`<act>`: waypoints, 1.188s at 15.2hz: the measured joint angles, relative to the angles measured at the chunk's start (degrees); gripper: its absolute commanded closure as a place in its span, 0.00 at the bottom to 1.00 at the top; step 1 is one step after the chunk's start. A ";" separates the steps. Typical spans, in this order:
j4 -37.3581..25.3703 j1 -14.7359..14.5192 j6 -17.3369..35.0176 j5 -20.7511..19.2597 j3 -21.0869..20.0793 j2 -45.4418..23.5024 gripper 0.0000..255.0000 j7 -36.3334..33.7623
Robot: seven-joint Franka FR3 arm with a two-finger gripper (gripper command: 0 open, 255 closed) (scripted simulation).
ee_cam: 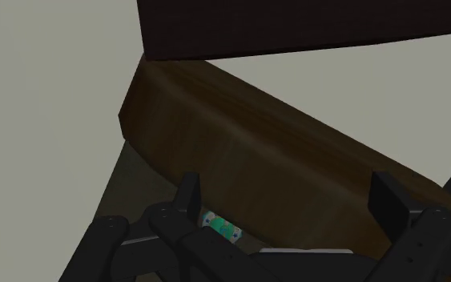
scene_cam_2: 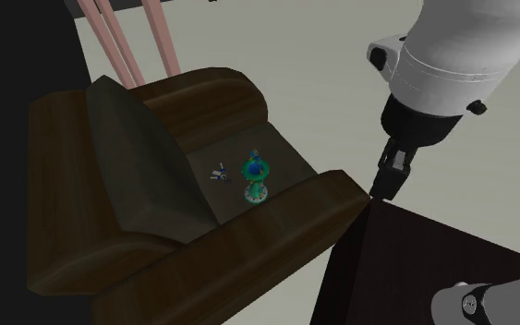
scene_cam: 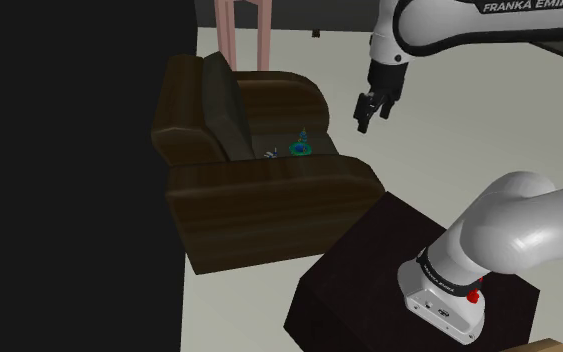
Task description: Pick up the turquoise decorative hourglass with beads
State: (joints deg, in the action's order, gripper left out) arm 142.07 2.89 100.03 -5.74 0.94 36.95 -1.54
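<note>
The turquoise hourglass [scene_cam: 300,146] with green and blue beads stands upright on the seat of a dark brown armchair [scene_cam: 269,190], near the seat's front edge [scene_cam_2: 255,177]. My gripper [scene_cam: 366,112] hangs in the air beside the chair, off to the shoulder view's right of the hourglass and above the floor [scene_cam_2: 389,175]. Its fingers stand apart with nothing between them [ee_cam: 287,200]. In the wrist view the chair's rounded armrest [ee_cam: 255,136] lies ahead, and only a small green piece of the hourglass [ee_cam: 219,226] peeks out beside one finger [ee_cam: 187,196].
A small grey object [scene_cam_2: 218,173] lies on the seat beside the hourglass. The dark stand [scene_cam: 369,260] sits close against the chair's nearer armrest. Pink furniture legs [scene_cam_2: 119,37] rise behind the chair. A black area [scene_cam: 69,170] covers the shoulder view's left.
</note>
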 measured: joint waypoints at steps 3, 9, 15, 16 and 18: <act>-0.24 0.51 5.45 -0.54 1.65 -5.14 0.00 1.56; -3.75 1.27 15.60 -0.54 4.83 -17.87 0.00 5.13; -8.83 1.65 24.21 1.47 6.99 -30.84 0.00 8.89; -10.56 1.72 25.07 2.05 7.25 -33.30 0.00 9.65; -13.30 1.99 26.96 3.24 7.67 -37.76 0.00 11.19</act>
State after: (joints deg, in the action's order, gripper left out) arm 128.77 4.88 126.99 -2.50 8.60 -0.81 9.64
